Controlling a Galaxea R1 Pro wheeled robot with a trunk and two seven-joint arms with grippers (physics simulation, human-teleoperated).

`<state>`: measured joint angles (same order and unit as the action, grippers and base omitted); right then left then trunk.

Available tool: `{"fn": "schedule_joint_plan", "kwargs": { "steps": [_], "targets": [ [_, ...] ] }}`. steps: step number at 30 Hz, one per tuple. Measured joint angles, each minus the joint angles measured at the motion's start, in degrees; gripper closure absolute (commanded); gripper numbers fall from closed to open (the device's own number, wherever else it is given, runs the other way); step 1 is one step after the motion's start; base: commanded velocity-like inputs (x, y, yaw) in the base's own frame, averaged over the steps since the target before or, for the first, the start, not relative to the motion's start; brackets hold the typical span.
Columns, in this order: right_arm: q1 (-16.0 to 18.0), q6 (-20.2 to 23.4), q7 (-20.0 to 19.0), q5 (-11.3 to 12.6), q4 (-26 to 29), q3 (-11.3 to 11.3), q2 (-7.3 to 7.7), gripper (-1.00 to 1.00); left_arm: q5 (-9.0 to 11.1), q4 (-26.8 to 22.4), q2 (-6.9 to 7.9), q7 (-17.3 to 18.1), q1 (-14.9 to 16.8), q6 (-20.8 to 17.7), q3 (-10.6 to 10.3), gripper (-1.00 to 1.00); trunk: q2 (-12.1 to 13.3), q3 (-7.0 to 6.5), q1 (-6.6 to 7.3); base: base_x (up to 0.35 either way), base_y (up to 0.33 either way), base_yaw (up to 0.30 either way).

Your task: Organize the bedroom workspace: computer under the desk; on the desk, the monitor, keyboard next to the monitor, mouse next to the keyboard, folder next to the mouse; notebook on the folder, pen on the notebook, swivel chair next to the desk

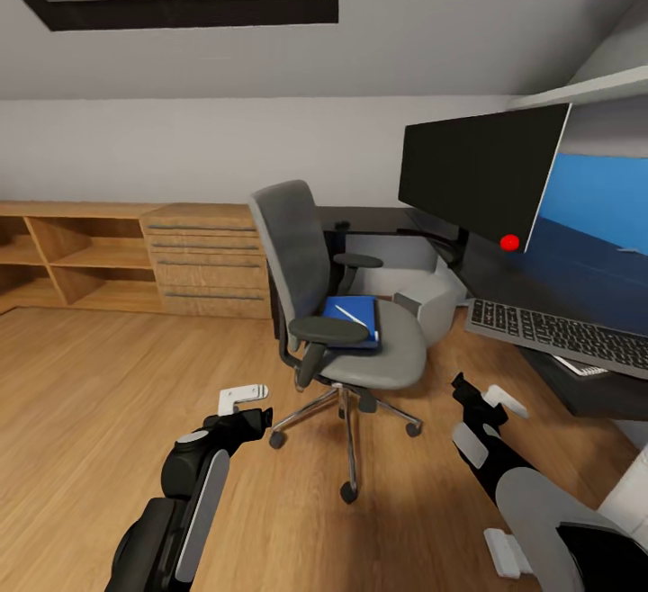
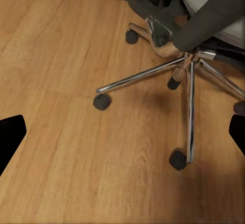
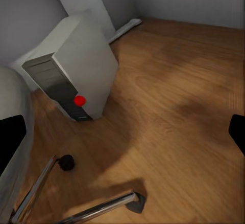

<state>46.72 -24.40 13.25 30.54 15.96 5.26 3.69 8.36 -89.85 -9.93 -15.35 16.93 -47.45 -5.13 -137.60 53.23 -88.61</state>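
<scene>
The swivel chair [image 1: 337,304] is seen standing on the wooden floor [image 1: 108,394], near the desk [image 1: 576,304] but apart from it, with its seat turned toward the desk. The blue folder [image 1: 354,318] is laid flat on the seat, and a thin white pen [image 1: 351,317] is seen lying across it; a darker edge, possibly the notebook, is glimpsed at the folder's near side, though this cannot be told for certain. On the black surface the monitor [image 1: 481,174] is set upright on its stand, a red dot showing at its lower corner, and the keyboard [image 1: 558,336] is placed in front of it, reaching past the surface's near edge. The computer [image 3: 76,68] is seen in the right wrist view standing on the floor beside a white leg, just beyond the chair's casters. The left end effector [image 1: 245,403] is held low near the chair's metal base [image 2: 178,70], its fingers spread with nothing between them. The right end effector [image 1: 486,399] is held below the keyboard, likewise spread and empty. A light wooden drawer chest [image 1: 207,259] and open shelving [image 1: 72,255] are set against the far wall.
</scene>
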Motion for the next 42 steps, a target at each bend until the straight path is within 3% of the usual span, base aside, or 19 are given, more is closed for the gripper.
{"fn": "schedule_joint_plan", "kwargs": {
  "steps": [21, 27, 31, 34, 39, 42],
  "targets": [
    [0.0, 0.0, -0.3, -0.1, 0.0, -0.1, -0.55, -1.0, 0.0, -0.4, 0.09, 0.0, 0.0, 0.1, 0.2, -1.0, 0.0, 0.01, 0.0, 0.0, 0.0, -0.007],
    [0.0, 4.4, -3.4, 0.3, 0.1, 0.1, -0.53, -1.0, 0.0, -0.5, 0.09, 0.0, 0.0, 0.1, 0.3, -1.0, 0.0, 0.01, 0.0, 0.0, 0.0, 0.0],
    [0.1, 11.0, -8.3, 4.4, 0.4, 2.0, -0.32, -1.0, 0.0, -0.7, 0.2, 0.0, 0.0, 0.1, 1.6, -1.0, 0.0, 0.01, 0.0, 0.0, 0.0, 0.0],
    [0.2, 14.8, -10.6, 10.5, 0.5, 3.3, 0.34, -1.0, 0.0, -1.2, 0.2, 0.1, 0.0, 0.1, 2.4, -1.0, 0.0, 0.01, 0.0, 0.0, 0.0, 0.0],
    [0.2, 16.4, -11.8, 17.9, 0.5, 3.8, 1.68, -1.0, 0.0, -1.3, 0.21, 0.1, 0.0, 0.2, 2.7, -1.0, 0.0, 0.01, 0.0, 0.0, 0.0, 0.0],
    [0.2, 16.5, -12.1, 19.7, 0.4, 3.8, 1.91, -1.0, 0.0, -1.3, 0.19, 0.1, 0.0, 0.2, 2.8, -1.0, 0.0, 0.01, 0.0, 0.003, 0.0, 0.0]
  ]
}}
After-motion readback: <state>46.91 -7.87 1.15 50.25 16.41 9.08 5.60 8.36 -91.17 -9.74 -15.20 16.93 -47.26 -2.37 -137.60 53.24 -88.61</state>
